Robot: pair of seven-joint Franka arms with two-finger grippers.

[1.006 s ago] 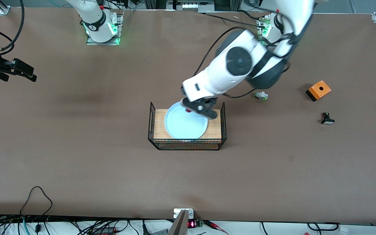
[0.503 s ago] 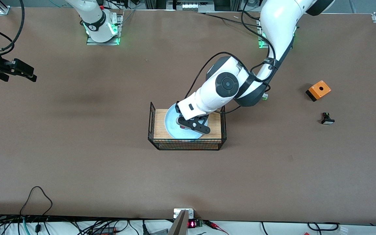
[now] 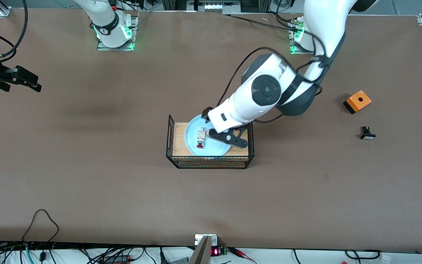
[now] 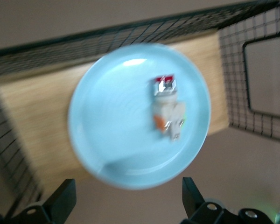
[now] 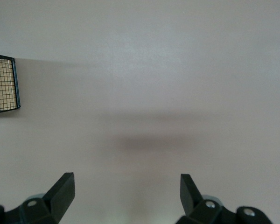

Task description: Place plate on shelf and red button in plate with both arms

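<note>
The pale blue plate (image 3: 211, 148) lies in a black wire basket (image 3: 209, 164) with a wooden floor, mid-table. The red button (image 3: 200, 139) lies on the plate with its red cap toward the front camera; it also shows in the left wrist view (image 4: 167, 109) on the plate (image 4: 112, 140). My left gripper (image 3: 228, 137) is open and empty, up over the plate's edge at the left arm's side (image 4: 126, 198). My right gripper (image 3: 31, 83) is open and empty, waiting over bare table at the right arm's end (image 5: 126, 189).
An orange box (image 3: 357, 101) and a black button with a white cap (image 3: 367, 134) lie toward the left arm's end. The basket's corner shows in the right wrist view (image 5: 3, 84). Cables run along the table's front edge.
My left gripper went down over the plate with the red button, let it go and has drawn back up. The button now lies on the plate. The right arm has not moved.
</note>
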